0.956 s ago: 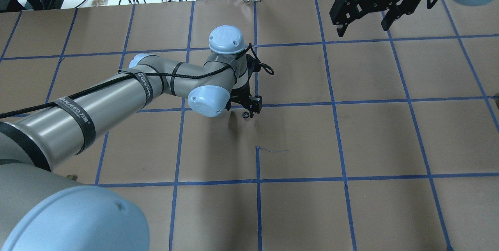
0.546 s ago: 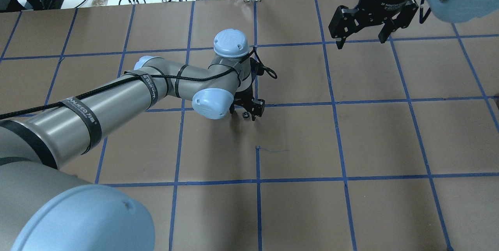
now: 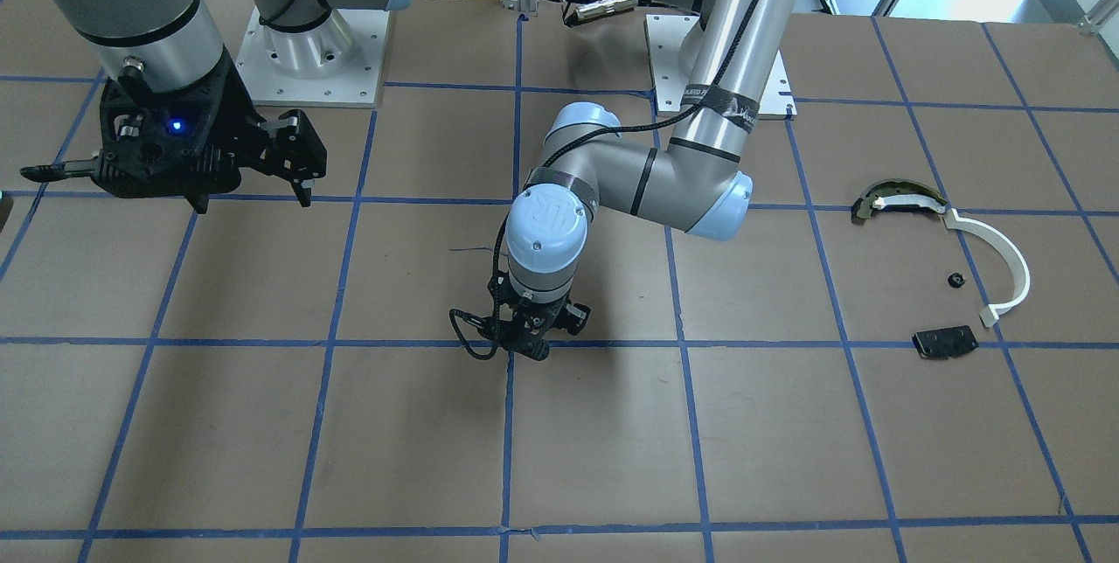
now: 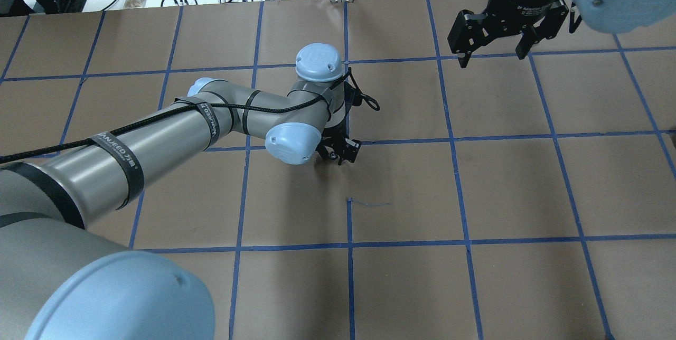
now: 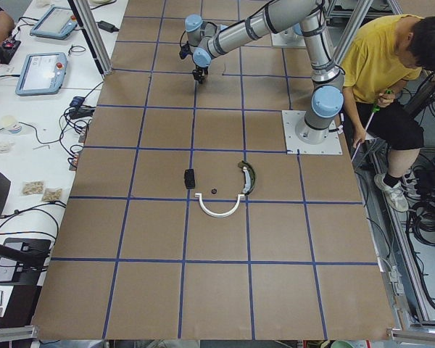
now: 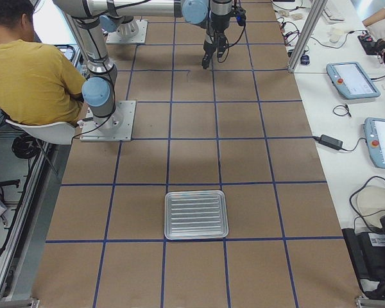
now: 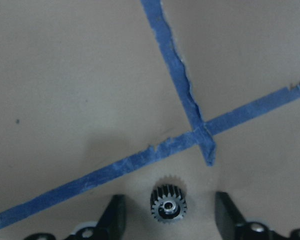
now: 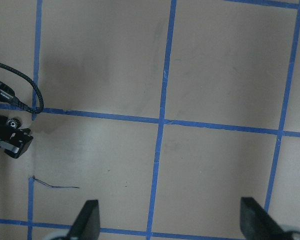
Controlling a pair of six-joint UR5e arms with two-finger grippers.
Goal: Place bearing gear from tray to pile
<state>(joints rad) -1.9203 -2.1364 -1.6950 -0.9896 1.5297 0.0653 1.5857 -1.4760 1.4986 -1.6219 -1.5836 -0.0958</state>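
Since my left pincer [image 4: 338,154] is down low over the brown paper worktop with its blue tape grid [image 4: 475,197], fingers spread and nothing held yet, the small black toothed bearing gear with the silver hub [image 7: 168,205] just lies flat between them, touching neither, right beside a tape crossing. It's not in the ribbed silver metal tray [image 6: 196,214], which is well apart from it.

Worry one: it's round and toothy, so closing off-centre or too high could squirt it out or tip it on edge. Worry two: the pile [image 5: 219,213] is well apart, so a weak pinch might drop it mid-carry and it'd roll.

My right pincer [image 4: 493,56] is wide open and empty.

Count: two pincers; one tray; one gear here. The pile has one thin white curved strip [image 3: 1025,281]; one olive-and-white curved piece [image 3: 892,196]; one flat black plate [image 3: 944,342]; one tiny dark round part [image 3: 955,280].
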